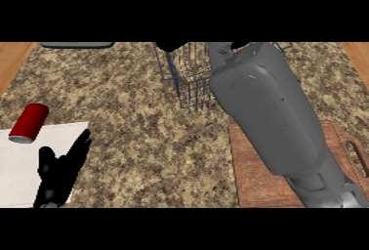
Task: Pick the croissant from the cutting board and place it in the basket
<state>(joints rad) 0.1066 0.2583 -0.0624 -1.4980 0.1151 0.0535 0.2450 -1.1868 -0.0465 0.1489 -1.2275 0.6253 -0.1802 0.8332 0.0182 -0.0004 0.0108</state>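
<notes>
The wire basket (189, 80) stands at the back of the counter, right of centre. My right forearm (270, 112) reaches from the lower right corner up over the basket and covers much of it. Of the right hand (171, 46) only a black part shows at the view's upper edge, above the basket's far left side. The wooden cutting board (252, 171) lies at the lower right, partly under the forearm, and its visible surface is bare. No croissant shows anywhere. My left hand (61, 171) rests open at the lower left, fingers pointing up.
A red can (29, 123) lies on its side at the left, on the top corner of a white sheet (18, 166) that the left hand rests over. A dark flat object (75, 45) shows at the back left edge. Wood strips border the speckled counter (137, 122).
</notes>
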